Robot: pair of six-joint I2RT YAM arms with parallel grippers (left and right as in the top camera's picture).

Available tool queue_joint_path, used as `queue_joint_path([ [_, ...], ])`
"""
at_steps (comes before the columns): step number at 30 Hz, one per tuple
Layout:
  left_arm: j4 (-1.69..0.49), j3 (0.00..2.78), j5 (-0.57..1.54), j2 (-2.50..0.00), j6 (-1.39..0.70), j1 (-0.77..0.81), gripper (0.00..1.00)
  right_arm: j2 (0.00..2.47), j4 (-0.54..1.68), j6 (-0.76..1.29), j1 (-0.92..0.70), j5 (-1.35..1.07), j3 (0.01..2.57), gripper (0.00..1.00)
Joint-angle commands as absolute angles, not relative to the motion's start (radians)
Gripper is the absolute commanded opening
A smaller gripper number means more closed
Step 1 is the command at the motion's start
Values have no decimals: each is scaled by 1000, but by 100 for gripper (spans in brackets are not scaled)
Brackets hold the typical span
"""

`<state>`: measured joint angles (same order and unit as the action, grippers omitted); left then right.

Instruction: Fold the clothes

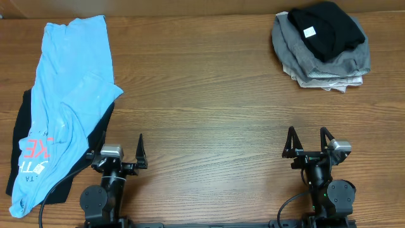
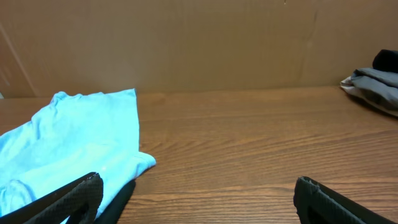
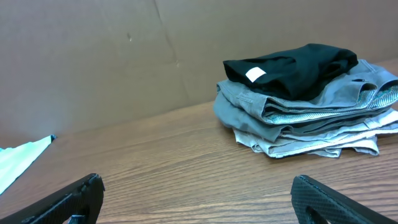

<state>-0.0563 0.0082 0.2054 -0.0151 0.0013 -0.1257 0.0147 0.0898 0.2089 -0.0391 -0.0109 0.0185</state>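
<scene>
Though overhead shows black garment (image 1: 23, 117) under T-shirt (image 1: 73, 76), right wrist doesn't; left tool (image 1: 117, 153), right tool (image 1: 307, 136) spread.

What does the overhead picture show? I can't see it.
A crumpled blue T-shirt lies left over a black garment; folded clothes are stacked far right. The left gripper and right gripper sit open, empty.

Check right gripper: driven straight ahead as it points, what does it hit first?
Likely the stack of folded clothes, after bare table. The wrist view puts it right of centre, so the open right gripper may only clip it.
</scene>
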Motion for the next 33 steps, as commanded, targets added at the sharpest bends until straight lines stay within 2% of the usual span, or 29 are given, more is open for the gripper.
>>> queue_joint_path([
  [1, -54, 5, 195, -5, -7, -121, 100, 3, 84, 210, -35, -1, 8, 100],
  [28, -9, 5, 197, -5, -28, -121, 100, 3, 19, 210, -35, -2, 8, 100],
  [33, -18, 44, 211, -12, -85, -121, 100, 3, -8, 152, -35, -107, 32, 100],
])
